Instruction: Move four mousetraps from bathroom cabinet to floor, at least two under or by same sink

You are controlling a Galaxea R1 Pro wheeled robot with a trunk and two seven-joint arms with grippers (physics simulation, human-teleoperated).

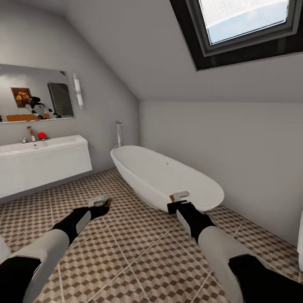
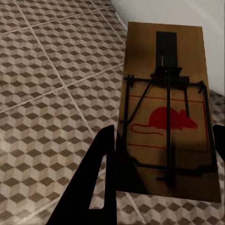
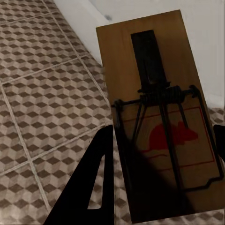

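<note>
Right now each arm carries one mousetrap: the left gripper (image 1: pixel 101 203) pinches a trap (image 2: pixel 166 112), and the right gripper (image 1: pixel 179 200) pinches another (image 3: pixel 159 117), held flat above the floor (image 1: pixel 139 248). They probably go by the sink (image 1: pixel 38 145).

- My head camera sits high, looking forward and down over both my arms across the floor (image 1: pixel 126 248) toward the tub (image 1: pixel 164 176), with the sink (image 1: pixel 42 147) at the left.
- My left wrist camera looks along my left gripper (image 2: pixel 161 164), very close to the mousetrap (image 2: pixel 166 108) it carries, tiles beyond.
- My right wrist camera looks along my right gripper (image 3: pixel 161 164), equally close to its trap (image 3: pixel 159 112).
- All three share the tiled floor; the white edge behind each trap is probably the tub.
</note>
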